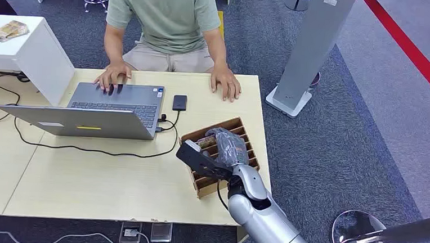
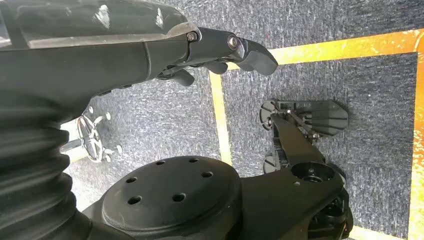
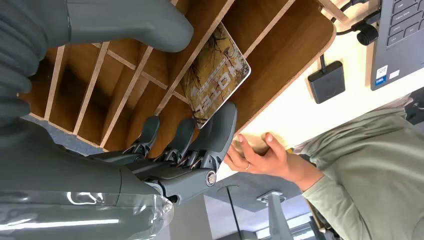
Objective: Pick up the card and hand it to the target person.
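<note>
The light wooden table carries an open laptop and a small black cabled device. A slotted wooden card rack sits under the right hand's fingers — the person's hands rest beyond them.

Grey carpet, pale wooden table

The right hand hangs over the slotted wooden rack, whose thin dividers hem in the card. Bare tabletop lies open on the robot's left. Beyond stand the laptop, its cable, a small black device and the person's hand.
</note>
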Robot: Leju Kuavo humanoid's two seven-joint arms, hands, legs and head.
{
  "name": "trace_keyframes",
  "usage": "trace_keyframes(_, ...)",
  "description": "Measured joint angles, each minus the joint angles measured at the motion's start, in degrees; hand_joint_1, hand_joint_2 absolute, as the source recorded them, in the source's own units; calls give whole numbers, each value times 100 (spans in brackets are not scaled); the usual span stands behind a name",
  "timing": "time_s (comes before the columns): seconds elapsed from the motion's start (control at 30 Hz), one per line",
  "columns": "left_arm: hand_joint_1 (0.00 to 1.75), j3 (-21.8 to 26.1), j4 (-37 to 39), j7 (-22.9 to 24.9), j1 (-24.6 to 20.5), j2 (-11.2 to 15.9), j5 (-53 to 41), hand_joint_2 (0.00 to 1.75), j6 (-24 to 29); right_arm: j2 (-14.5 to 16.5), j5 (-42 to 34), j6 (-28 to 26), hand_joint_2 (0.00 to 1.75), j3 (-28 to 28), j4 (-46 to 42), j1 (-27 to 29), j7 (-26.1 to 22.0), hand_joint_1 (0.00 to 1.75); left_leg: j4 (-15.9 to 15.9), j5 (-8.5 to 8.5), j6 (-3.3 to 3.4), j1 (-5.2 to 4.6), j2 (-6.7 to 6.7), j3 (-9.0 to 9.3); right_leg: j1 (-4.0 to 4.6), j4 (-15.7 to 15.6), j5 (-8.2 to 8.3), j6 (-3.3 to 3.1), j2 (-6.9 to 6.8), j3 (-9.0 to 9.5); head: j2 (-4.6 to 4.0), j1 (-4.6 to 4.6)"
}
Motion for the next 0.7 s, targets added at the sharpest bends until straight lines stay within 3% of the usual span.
trace_keyframes(0.1,0,0,0,0,0,-1,0,175,-2,0,0,7,175,1,0,0,2,82,0,0,0,0,0,0,0,0,0,0,0,0,-1,1)
trace_keyframes(0.23,0,0,0,0,0,-1,0,175,-7,0,-2,14,175,1,0,0,3,135,0,0,0,0,0,0,0,0,0,0,0,0,-1,2)
trace_keyframes(0.3,0,0,0,0,0,-1,0,175,-10,0,-3,15,175,1,1,0,3,145,0,0,0,0,0,0,0,0,0,0,0,0,-1,1)
trace_keyframes(0.7,0,-1,0,-11,0,-1,-25,175,-15,-4,-12,-18,175,-43,2,11,23,152,0,0,0,0,0,1,0,0,0,0,0,0,-1,2)
